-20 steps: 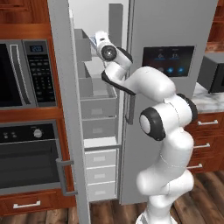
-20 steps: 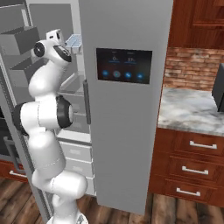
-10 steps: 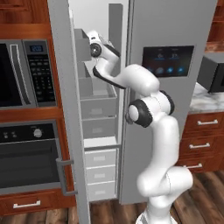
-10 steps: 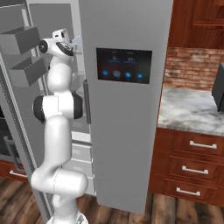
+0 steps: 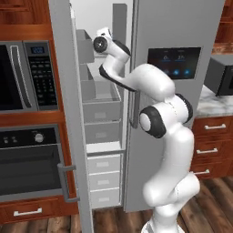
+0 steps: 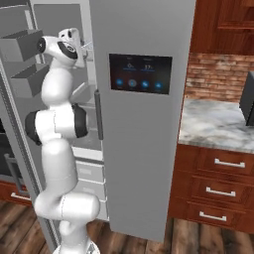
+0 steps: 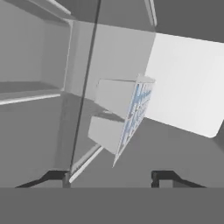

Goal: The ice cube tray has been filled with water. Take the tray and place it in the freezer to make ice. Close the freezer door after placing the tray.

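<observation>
Withdrawn gripper (image 7: 111, 177) (spread) faces one ice cube tray (image 7: 133, 116)

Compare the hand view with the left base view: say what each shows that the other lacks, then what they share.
Hand view alone: the ice cube tray with pale-blue water in its cells, seen edge-on ahead of the spread gripper. Left base view alone: the open freezer door, white drawers, the black oven and microwave. Shared: the freezer interior, with its grey walls.
</observation>
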You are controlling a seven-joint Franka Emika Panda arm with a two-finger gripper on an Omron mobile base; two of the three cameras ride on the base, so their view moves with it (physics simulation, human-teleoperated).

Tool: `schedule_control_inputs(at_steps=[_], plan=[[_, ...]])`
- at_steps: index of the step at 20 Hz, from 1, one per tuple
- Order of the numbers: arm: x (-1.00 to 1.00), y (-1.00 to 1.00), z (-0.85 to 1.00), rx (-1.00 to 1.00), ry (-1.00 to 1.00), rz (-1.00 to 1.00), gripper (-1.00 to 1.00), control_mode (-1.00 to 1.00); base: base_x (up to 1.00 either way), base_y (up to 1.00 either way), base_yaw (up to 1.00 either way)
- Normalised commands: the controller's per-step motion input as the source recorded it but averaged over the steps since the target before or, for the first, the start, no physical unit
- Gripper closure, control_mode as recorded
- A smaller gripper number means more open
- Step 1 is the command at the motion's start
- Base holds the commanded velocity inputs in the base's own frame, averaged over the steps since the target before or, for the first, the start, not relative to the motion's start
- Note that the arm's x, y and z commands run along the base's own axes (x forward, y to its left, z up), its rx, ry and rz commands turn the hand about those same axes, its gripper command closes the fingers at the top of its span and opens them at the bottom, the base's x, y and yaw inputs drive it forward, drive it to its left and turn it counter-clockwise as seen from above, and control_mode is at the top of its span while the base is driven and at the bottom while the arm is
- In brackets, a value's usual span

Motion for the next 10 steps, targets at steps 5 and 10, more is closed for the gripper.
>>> schedule_control_inputs(at_steps=[5, 10], plan=[[-1.0, -0.7, 0.0, 0.04, -0.26, 0.16, -1.0, -1.0, 0.0, 0.0, 0.0], [-1.0, -0.01, 0.0, 0.04, -0.18, 0.2, -1.0, -1.0, 0.0, 0.0, 0.0]])
